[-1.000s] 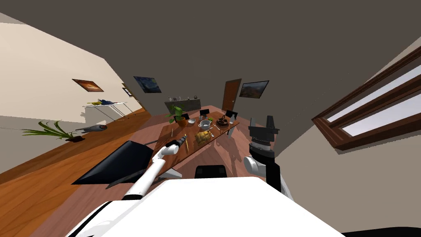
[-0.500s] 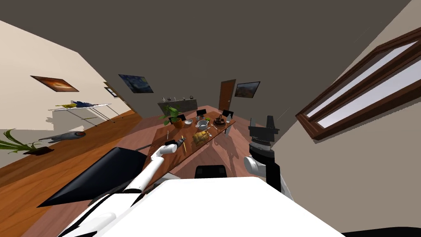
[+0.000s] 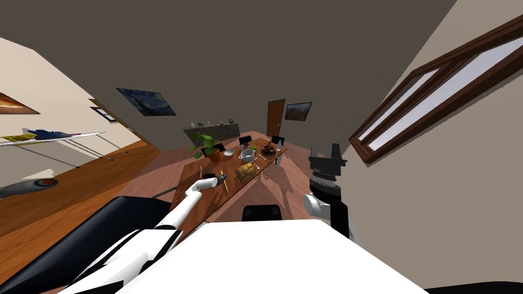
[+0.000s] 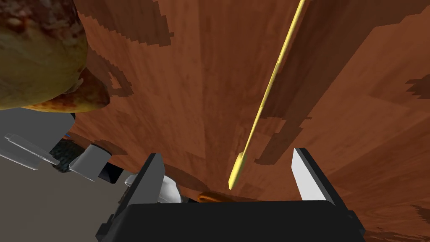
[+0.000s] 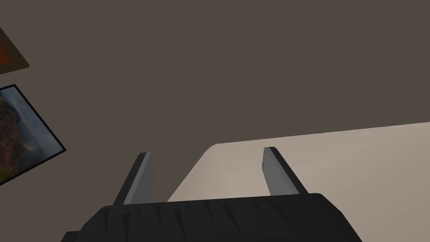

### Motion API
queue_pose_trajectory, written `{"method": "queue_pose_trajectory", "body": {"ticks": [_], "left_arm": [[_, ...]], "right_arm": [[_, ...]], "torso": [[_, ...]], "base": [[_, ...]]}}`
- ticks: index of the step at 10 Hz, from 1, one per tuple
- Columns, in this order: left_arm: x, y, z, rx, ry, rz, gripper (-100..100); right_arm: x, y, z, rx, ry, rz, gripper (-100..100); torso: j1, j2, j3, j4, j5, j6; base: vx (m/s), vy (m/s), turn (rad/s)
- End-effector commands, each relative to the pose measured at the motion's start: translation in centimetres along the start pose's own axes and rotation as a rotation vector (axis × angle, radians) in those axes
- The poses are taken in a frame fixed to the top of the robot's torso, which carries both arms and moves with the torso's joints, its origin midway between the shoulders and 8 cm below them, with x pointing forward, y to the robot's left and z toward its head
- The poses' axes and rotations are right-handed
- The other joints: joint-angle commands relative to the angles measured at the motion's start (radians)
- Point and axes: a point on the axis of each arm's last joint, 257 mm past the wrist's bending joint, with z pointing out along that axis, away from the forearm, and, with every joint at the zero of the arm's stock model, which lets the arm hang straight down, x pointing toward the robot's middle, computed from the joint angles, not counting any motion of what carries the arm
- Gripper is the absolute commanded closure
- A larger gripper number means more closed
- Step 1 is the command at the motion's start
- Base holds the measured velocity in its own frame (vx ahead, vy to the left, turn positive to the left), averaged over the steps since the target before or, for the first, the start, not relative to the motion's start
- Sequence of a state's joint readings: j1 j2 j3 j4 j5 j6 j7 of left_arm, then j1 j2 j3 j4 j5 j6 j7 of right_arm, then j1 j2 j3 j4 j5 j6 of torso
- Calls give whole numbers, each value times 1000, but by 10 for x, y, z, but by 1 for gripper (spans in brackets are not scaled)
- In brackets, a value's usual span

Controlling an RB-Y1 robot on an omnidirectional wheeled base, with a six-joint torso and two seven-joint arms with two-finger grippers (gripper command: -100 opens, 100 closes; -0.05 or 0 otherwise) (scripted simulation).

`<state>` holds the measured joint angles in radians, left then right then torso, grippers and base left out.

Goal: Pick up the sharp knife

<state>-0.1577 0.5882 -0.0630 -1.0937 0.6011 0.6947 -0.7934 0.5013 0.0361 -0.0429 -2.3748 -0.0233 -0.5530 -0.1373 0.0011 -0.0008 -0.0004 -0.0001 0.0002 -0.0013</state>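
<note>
The knife (image 4: 268, 88) is a long, thin yellow piece lying flat on the brown wooden table (image 4: 184, 96). In the left wrist view one end of it lies between my left gripper's (image 4: 229, 176) open fingers, about midway from one finger (image 4: 305, 176) to the other. In the head view the left gripper (image 3: 221, 177) is stretched out over the near half of the table (image 3: 204, 196), right at the knife (image 3: 224, 185). My right gripper (image 3: 325, 151) is held up beside the table's right side, open and empty.
A roast chicken (image 3: 245, 171) sits just beyond the knife, close to my left hand (image 4: 38, 54). Farther along the table stand a potted plant (image 3: 208, 146), a bowl (image 3: 228, 152) and a pot (image 3: 247, 154). A dark chair (image 3: 261, 212) is at the near end.
The whole head view has swung, so the table and wall pictures sit further left: my own move. The left gripper has stayed at the knife; the right arm has held still.
</note>
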Motion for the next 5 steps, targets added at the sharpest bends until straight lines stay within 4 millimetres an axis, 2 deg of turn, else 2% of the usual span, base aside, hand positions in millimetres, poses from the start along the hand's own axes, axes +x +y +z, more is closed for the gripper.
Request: {"method": "queue_pose_trajectory", "body": {"ticks": [1,4,5], "left_arm": [[3,12,-1,-37,27,5,-100],[-1,42,-2,-125,86,15,-100],[0,43,-3,-129,90,15,-100]], "right_arm": [[0,0,0,0,0,0,0],[0,0,0,0,0,0,0],[0,0,0,0,0,0,0]], "torso": [[0,0,0,0,0,0],[0,0,0,0,0,-1],[0,0,0,0,0,0]], "base": [[-14,16,-114],[-14,13,-156],[-11,14,-126]]}}
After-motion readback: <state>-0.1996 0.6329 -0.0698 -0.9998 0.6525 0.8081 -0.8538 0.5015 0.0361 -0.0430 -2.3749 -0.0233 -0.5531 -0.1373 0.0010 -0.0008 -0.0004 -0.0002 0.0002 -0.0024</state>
